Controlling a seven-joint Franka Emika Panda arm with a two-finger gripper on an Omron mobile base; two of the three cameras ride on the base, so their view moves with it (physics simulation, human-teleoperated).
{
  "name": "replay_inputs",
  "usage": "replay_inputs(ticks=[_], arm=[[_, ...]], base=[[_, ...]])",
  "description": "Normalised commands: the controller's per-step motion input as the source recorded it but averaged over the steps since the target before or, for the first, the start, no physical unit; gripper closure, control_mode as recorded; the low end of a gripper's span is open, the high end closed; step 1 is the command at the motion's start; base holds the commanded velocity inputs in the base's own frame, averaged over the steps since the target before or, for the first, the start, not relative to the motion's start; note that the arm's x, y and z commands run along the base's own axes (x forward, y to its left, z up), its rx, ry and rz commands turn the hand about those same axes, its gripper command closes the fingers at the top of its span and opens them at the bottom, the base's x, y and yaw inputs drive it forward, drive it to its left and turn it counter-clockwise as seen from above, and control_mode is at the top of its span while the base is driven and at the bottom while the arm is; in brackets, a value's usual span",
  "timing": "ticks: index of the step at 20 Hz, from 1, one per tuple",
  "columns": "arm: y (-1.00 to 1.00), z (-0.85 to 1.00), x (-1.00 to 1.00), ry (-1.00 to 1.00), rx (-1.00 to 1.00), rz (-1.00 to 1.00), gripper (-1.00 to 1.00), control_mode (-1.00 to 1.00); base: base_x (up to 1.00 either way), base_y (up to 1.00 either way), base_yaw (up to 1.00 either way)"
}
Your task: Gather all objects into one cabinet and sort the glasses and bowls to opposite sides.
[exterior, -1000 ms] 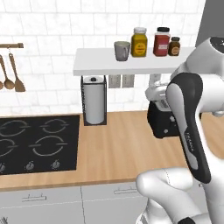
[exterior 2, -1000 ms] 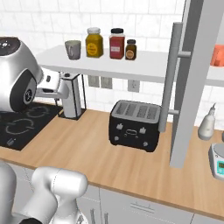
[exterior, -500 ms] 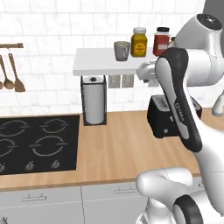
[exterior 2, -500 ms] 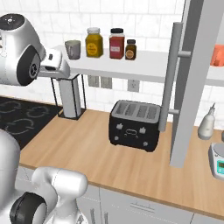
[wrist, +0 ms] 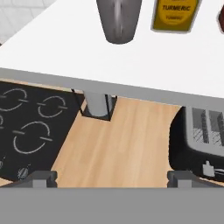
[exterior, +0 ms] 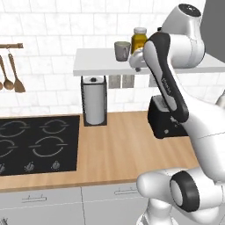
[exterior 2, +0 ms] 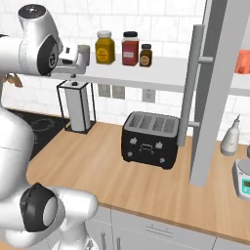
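Note:
A grey cup [exterior: 122, 50], one of the glasses, stands on the white wall shelf [exterior: 96, 68] next to a yellow turmeric jar [exterior: 139, 38]. My gripper [wrist: 111, 178] is open and empty, level with the shelf's front edge, a short way before the grey cup [wrist: 119, 19] and apart from it. From the right, my gripper [exterior 2: 79, 55] covers part of the grey cup [exterior 2: 85, 51]. The cabinet [exterior 2: 222, 88] stands open at the far right, with an orange-red cup [exterior 2: 242, 62] on its shelf. The bowls are out of view.
Yellow [exterior 2: 105, 47], red [exterior 2: 130, 48] and small brown [exterior 2: 145, 55] jars line the shelf. Below it are a paper towel holder [exterior: 94, 105], a black toaster [exterior 2: 149, 139] and a stove [exterior: 37, 143]. A bottle [exterior 2: 231, 136] and a scale [exterior 2: 244, 178] stand under the cabinet.
The arm has swung upward from toaster height to the shelf, bringing the hand up in front of the grey cup. The jaws stayed open.

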Motion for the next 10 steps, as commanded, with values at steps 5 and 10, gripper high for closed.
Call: replay_inputs(ticks=[5, 10], arm=[[0.13, 0.0, 0.5, -0.02, 0.0, 0.0, -1.0, -1.0], [0.08, 0.0, 0.52, -0.05, 0.0, 0.0, -1.0, -1.0]], base=[[0.0, 0.0, 0.0], [0.0, 0.0, 0.0]])
